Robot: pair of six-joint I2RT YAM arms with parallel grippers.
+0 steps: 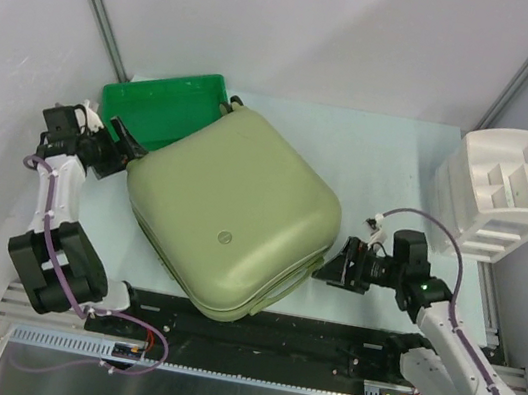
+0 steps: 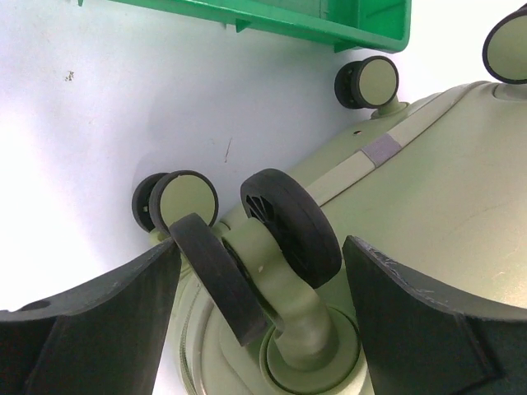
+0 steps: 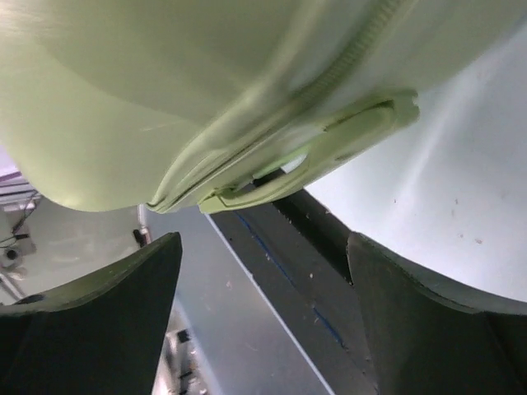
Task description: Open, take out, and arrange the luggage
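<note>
The luggage [image 1: 233, 202], a pale olive-green hard-shell suitcase, lies closed and flat in the middle of the table, turned diagonally. My left gripper [image 1: 125, 154] is at its far-left corner. In the left wrist view the left gripper [image 2: 262, 247] stands open astride a black twin caster wheel [image 2: 288, 222] of the luggage [image 2: 445, 181], with a gap beside the right finger. My right gripper [image 1: 341, 268] is just off the luggage's right side. It [image 3: 263, 239] is open with nothing between its fingers, below the luggage's side handle [image 3: 321, 152] and zipper seam [image 3: 346, 66].
A flat green tray [image 1: 158, 104] lies behind the luggage at the far left, touching it or nearly so. A white compartmented organizer [image 1: 503, 192] stands at the right edge. A black rail [image 1: 321, 339] runs along the near edge, under the luggage's near corner.
</note>
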